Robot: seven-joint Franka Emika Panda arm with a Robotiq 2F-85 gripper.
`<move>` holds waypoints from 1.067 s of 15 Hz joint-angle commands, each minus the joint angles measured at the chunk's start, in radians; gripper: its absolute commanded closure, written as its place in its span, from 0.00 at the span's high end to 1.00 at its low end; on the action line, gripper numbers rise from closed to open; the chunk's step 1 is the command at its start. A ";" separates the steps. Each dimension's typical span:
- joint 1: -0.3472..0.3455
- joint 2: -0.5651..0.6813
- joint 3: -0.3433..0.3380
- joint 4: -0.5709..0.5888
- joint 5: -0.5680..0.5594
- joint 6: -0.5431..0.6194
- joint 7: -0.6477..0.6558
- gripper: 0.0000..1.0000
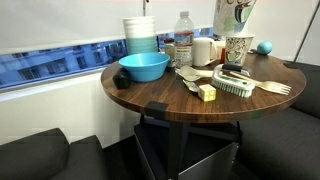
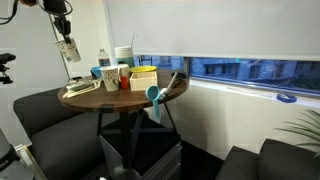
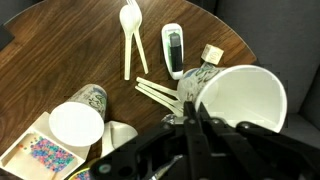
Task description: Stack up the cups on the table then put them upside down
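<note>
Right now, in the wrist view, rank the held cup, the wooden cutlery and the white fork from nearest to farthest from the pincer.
1. Held cup: gripped in the pincer, at right.
2. Wooden cutlery: just beyond, centre.
3. White fork: top of view, farthest.

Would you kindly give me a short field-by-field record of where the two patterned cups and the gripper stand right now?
gripper: shut on the held cup, high above the table
held cup: in the air, touching nothing on the table, mouth toward the wrist camera
standing cup: upright on the table, mouth up
stacked: not yet, the cups are apart
turned upside down: not yet
nearby: blue bowl, wooden forks
</note>
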 commanded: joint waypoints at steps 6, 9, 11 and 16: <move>-0.159 -0.032 -0.129 -0.048 -0.002 0.089 -0.001 0.01; -0.201 -0.012 -0.162 -0.057 -0.002 0.124 -0.003 0.01; -0.219 -0.009 -0.176 -0.071 0.002 0.146 -0.001 0.01; -0.247 0.004 -0.191 -0.090 0.003 0.155 0.004 0.01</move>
